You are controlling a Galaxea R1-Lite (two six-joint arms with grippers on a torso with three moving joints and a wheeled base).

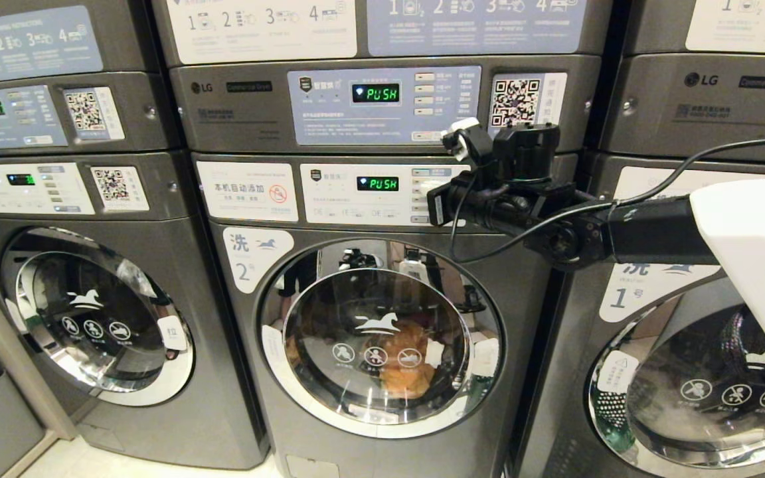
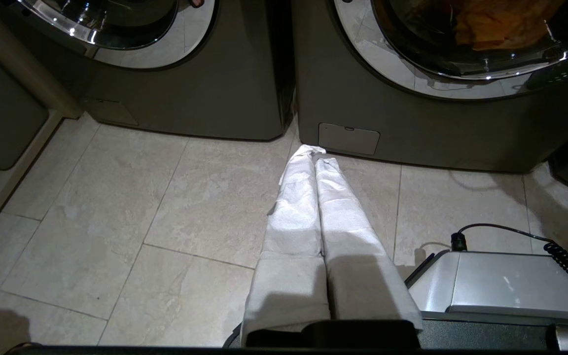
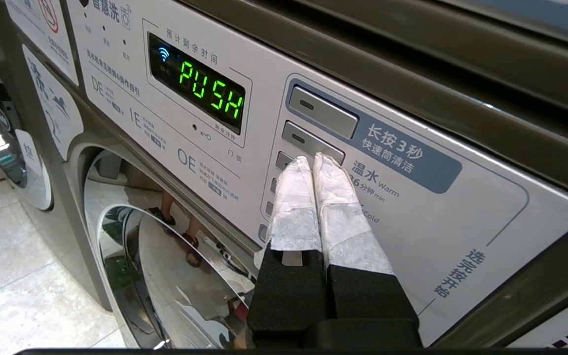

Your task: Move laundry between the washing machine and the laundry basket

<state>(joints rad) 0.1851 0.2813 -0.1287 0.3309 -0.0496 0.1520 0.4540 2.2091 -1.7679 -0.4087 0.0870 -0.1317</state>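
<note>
The right arm reaches level across the dark grey front-loading washing machine (image 1: 382, 318) labelled 2, its door closed on orange laundry; the closed right gripper (image 3: 313, 165) touches the control panel's buttons (image 3: 308, 140). The closed left gripper (image 2: 313, 155) hangs high above the floor tiles (image 2: 116, 207) before that machine's base.

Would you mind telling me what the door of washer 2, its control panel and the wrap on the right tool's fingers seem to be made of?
Door: seemingly glass in a polished chrome-look ring, since it mirrors the room; metal or plated plastic is unclear.
Control panel: apparently a smooth printed plastic overlay, with a soft sheen.
Wrap on the right tool's fingers: white, fibrous and wrinkled, like cloth or paper tape.
</note>
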